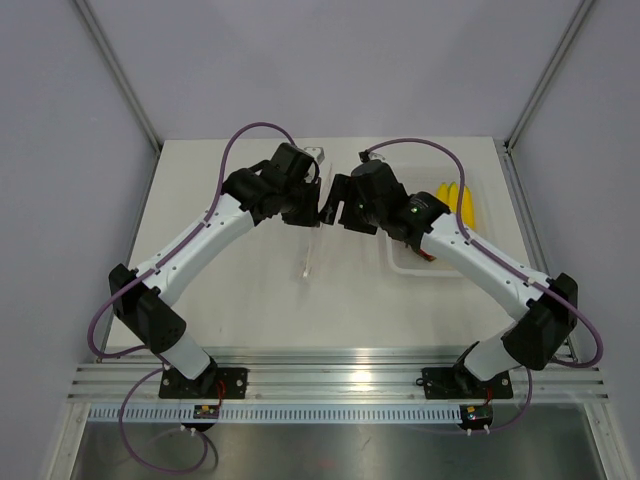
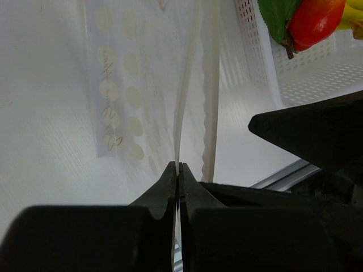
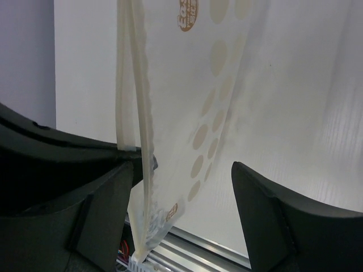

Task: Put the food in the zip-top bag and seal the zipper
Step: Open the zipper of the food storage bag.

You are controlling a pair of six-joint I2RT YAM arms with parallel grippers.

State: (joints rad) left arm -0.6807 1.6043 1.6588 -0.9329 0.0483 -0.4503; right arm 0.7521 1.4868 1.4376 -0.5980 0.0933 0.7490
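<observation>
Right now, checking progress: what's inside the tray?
The tray holds a red fruit and yellow bananas. From above, the right arm covers the rest.

Left end effector [image 2: 178, 170] clamped shut, right end effector [image 3: 188, 167] seemingly spread wide.

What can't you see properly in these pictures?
- Red fruits: cut off by the left wrist view's top edge; from above, the white right arm covers nearly all of them.
- Yellow toy bananas: only a sliver shows in the left wrist view, cut by the corner.
- Clear dotted plastic bag: edge-on in the top view, a thin line; whether its thin zipper strip is pressed shut is unclear.
</observation>
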